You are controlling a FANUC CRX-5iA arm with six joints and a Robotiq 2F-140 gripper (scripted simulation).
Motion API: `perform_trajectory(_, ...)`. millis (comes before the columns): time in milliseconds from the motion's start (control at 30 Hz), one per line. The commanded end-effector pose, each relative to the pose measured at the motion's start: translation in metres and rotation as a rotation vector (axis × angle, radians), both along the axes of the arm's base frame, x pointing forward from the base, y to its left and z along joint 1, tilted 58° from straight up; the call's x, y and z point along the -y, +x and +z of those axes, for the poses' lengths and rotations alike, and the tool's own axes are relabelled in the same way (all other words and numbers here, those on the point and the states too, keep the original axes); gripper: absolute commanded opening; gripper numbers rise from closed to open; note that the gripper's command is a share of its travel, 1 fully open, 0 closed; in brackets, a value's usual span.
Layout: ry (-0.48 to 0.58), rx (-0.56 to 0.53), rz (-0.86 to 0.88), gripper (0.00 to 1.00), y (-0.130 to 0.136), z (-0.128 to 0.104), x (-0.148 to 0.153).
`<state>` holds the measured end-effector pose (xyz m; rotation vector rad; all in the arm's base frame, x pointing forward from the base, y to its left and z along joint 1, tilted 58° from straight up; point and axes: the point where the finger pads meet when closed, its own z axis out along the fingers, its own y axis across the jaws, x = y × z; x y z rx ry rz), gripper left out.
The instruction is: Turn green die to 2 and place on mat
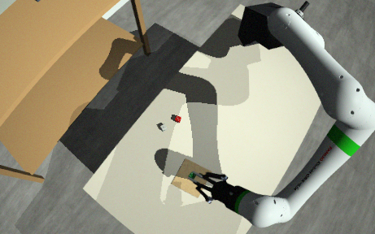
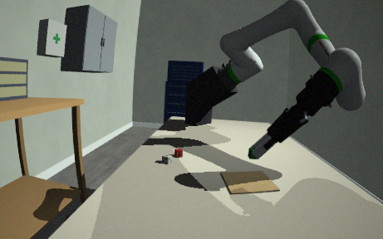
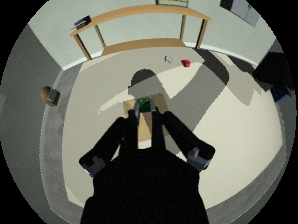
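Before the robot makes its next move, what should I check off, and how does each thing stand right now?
1. Green die held by the gripper: ok, it is between the fingers.
2. Green die resting flat on the mat: not ok, it is held up in the air.
3. The 2 on top of the green die: cannot tell, its marks are too small to read.
4. Red die and white die away from the gripper: ok, both are off the mat, well apart from it.
5. Numbers on those two: cannot tell, too small.
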<state>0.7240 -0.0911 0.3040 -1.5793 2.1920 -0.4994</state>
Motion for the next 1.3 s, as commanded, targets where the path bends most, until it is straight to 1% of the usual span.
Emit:
perform_trajectory(0, 0.001, 0.0, 0.0, 0.21, 0.0, 0.0, 0.0)
perform_trajectory(100, 0.028, 0.002, 0.015, 0.21, -0.001, -0.003, 0.002)
perform_trajectory(233, 0.128, 0.027, 0.073, 0.21, -0.003, -0.007, 0.004)
perform_trajectory(367, 0.207, 0.075, 0.126, 0.21, -0.001, -0.001, 0.004)
perform_trajectory(567, 0.213, 0.079, 0.131, 0.21, -0.002, -0.002, 0.008)
perform_trajectory(667, 0.24, 0.08, 0.144, 0.21, -0.003, -0.005, 0.009)
perform_trajectory(800, 0.339, 0.105, 0.2, 0.21, -0.004, -0.01, 0.011)
perform_trajectory(933, 0.419, 0.153, 0.256, 0.21, -0.002, -0.004, 0.012)
perform_trajectory(1167, 0.43, 0.158, 0.263, 0.21, -0.002, -0.006, 0.015)
perform_trajectory(1267, 0.473, 0.164, 0.286, 0.21, -0.003, -0.009, 0.015)
